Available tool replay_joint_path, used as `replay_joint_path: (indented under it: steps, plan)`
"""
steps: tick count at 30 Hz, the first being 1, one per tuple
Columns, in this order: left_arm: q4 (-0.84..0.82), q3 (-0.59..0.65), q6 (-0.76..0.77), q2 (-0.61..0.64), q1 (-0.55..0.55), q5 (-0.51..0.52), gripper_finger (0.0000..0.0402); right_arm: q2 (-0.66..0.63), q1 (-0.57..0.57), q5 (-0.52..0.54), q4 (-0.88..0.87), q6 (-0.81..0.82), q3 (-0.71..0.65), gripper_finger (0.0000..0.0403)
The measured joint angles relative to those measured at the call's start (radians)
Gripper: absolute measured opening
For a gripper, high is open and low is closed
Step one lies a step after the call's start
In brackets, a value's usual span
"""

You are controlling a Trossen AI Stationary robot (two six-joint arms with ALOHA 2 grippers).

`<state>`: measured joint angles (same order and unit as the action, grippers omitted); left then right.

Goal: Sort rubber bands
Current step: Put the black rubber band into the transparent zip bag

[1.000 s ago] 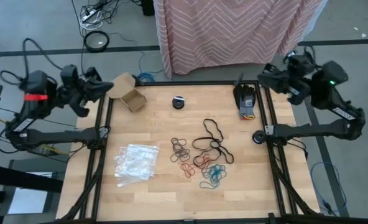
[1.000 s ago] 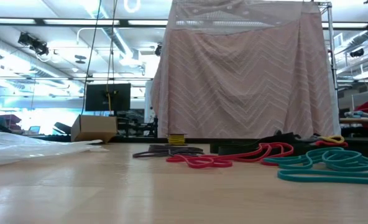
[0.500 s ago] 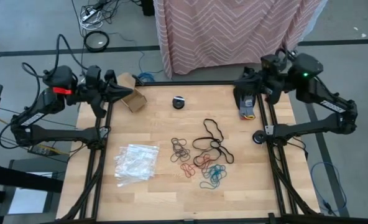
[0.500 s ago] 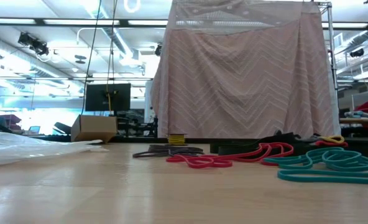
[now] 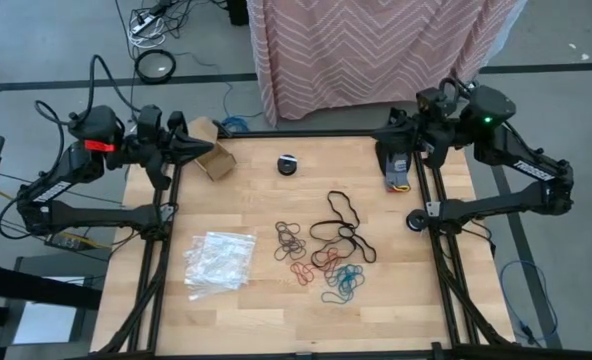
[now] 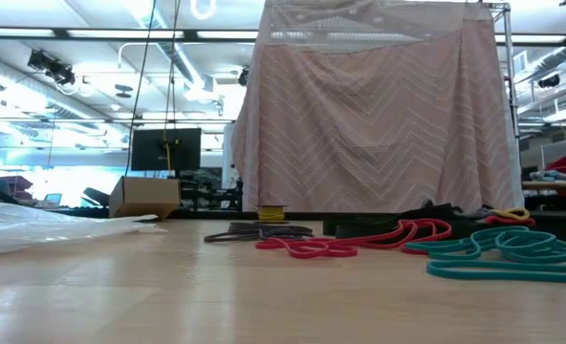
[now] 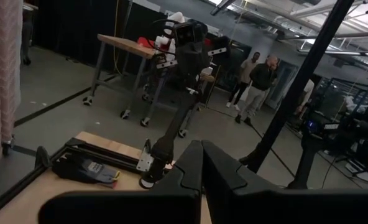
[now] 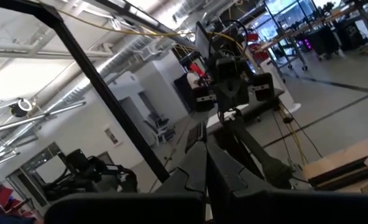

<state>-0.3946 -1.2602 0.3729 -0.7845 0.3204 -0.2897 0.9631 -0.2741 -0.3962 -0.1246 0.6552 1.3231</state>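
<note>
The rubber bands lie loose on the wooden table's middle: large black loops [image 5: 341, 228], brown ones [image 5: 290, 240], red ones [image 5: 306, 272] and teal ones [image 5: 344, 283]. The low view shows the red [image 6: 307, 247] and teal [image 6: 503, 253] bands flat on the wood. My left gripper [image 5: 204, 146] hangs high over the far left corner, shut and pointing level toward the right edge; its wrist view shows the fingers [image 7: 201, 162] together. My right gripper [image 5: 381, 135] hangs high over the far right corner, shut [image 8: 206, 163], pointing toward the left edge. Neither holds anything.
An open cardboard box [image 5: 208, 150] sits at the far left corner under my left gripper. A small black disc [image 5: 288, 164] lies at the far middle and clear plastic bags [image 5: 219, 262] near left. A dark glove-like thing [image 5: 396, 162] lies far right. Pink cloth [image 5: 376, 45] hangs behind.
Both arms have shifted slightly inward: my left gripper toward the right edge, over the cardboard box, and my right gripper toward the left edge, over the far right corner. Both stayed shut and then held still. The bands have not moved.
</note>
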Motion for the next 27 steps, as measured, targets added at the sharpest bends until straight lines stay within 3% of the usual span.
replay_joint_path:
  steps: [18,27]
  plan:
    - [0.0,0.0,0.049,0.014,0.0,0.007,0.0014,-0.007,0.0,0.001,-0.015,0.006,0.0,0.0]
    - [0.004,0.0,-0.026,0.031,0.0,-0.011,0.0014,-0.04,-0.019,-0.014,-0.026,-0.012,0.0,0.0]
